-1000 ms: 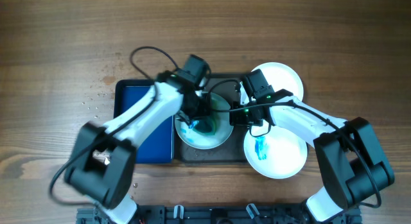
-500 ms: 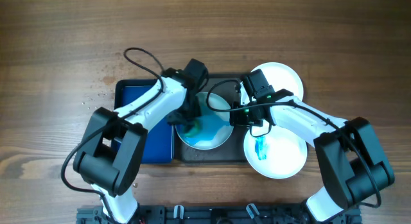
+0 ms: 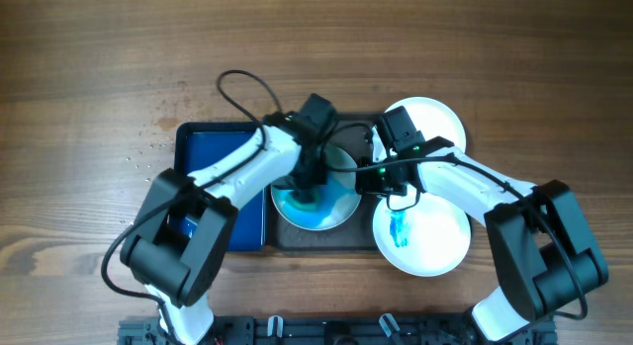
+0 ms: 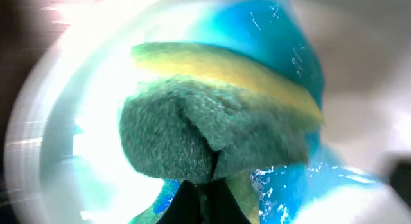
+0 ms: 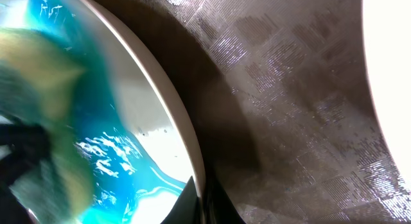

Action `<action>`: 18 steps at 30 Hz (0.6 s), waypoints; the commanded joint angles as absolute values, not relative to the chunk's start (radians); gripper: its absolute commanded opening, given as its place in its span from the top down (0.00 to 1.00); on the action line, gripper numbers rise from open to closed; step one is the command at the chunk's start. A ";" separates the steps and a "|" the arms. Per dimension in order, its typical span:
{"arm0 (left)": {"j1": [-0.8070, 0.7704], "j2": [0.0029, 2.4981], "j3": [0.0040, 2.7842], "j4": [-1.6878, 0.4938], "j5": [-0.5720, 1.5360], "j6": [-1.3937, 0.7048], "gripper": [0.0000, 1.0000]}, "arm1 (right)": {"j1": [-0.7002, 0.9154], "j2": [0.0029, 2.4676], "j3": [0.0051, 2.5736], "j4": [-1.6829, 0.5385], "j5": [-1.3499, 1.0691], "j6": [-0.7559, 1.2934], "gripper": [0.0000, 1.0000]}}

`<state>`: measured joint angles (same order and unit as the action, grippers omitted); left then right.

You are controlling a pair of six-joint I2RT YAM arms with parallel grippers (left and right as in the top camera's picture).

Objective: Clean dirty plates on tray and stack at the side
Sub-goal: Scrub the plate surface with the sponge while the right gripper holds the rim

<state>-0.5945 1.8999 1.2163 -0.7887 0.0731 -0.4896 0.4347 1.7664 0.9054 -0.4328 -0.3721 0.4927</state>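
The left gripper (image 4: pixel 204 199) is closing on a green and yellow sponge (image 4: pixel 215 137), pinching its lower edge and pressing it down inside the dirty plate (image 3: pixel 331 209). Blue liquid is pooling around the sponge on the plate's floor. From above, the plate is sitting in the middle of the dark tray (image 3: pixel 336 238), with the left gripper over its centre. The right gripper (image 5: pixel 204 198) is clamping the plate's right rim, one finger inside and one outside, right at the lip. Beyond that rim the tray's textured floor is lying bare, a narrow strip running to the next white edge.

On the right, two more plates are crowding the tray's edge. The white plate (image 3: pixel 440 118) is sitting at the far corner. The smeared plate (image 3: pixel 440 241) is sitting at the near corner with a blue streak on it, partly under the right arm. These two are nearly touching each other. Just beside the tray on the left, a blue mat (image 3: pixel 203 157) is lying flat, with the left arm crossing over it. A black cable (image 3: pixel 242 80) is looping above it. Small crumbs (image 3: pixel 148 152) are dotting the wooden counter (image 3: pixel 89 68), which is opening wide to the far side and to both ends
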 commanded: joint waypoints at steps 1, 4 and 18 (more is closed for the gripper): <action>-0.693 1.951 1.195 -0.681 0.392 -0.482 0.96 | 0.446 1.784 0.901 -0.432 -0.405 0.474 0.96; -0.695 1.951 1.195 -0.646 0.391 -0.511 0.96 | 0.446 1.784 0.901 -0.439 -0.405 0.474 0.96; -0.451 1.952 1.195 -0.756 -0.111 -0.611 0.96 | 0.446 1.784 0.901 -0.465 -0.405 0.474 0.96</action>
